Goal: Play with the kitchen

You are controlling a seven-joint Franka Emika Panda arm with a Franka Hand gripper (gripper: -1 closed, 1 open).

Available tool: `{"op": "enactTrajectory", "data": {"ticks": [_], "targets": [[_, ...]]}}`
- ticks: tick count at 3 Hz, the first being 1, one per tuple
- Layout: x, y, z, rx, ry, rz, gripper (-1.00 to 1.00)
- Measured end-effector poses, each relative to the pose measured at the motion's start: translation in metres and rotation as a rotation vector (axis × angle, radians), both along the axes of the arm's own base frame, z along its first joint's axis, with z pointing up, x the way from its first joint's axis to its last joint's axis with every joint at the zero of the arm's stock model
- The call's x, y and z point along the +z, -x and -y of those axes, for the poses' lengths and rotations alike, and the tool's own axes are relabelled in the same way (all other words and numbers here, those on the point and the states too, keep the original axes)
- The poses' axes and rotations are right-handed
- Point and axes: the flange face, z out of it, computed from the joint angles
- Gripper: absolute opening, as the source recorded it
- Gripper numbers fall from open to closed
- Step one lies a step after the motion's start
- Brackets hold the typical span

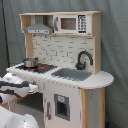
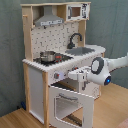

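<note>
The kitchen (image 1: 65,85) (image 2: 37,82) is a tall toy of pale wood and white panels. It has a black faucet (image 1: 83,59) (image 2: 75,39), a grey sink (image 1: 70,74) (image 2: 83,50), a range hood (image 1: 39,29) and a microwave (image 1: 70,23) (image 2: 75,11). A small metal pot (image 1: 31,62) (image 2: 47,56) stands on the stovetop. The oven door (image 2: 70,102) hangs open in the second exterior view. My gripper (image 2: 75,76) (image 1: 33,89) is at the front panel just under the stovetop, above the open door. Nothing shows in it.
A grey curtain hangs behind the kitchen. My white arm (image 2: 112,65) reaches in from the second exterior view's right over a wooden floor (image 2: 115,107). A white rounded shape (image 1: 15,120) fills the first exterior view's lower left corner.
</note>
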Motion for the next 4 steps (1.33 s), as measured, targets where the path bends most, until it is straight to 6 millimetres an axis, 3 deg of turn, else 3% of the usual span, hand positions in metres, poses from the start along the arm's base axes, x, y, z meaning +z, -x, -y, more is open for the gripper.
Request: {"op": "enactTrajectory", "data": {"ticks": [1,2,4], "targets": [[0.0,0.0,0.0,0.0,0.001,0.0,-1.0],[-0.003,-0.001,0.016,-0.033,-0.077,0.014,-1.0],[-0.003,0.0,0.015,-0.04,-0.286,0.014,-1.0]]}}
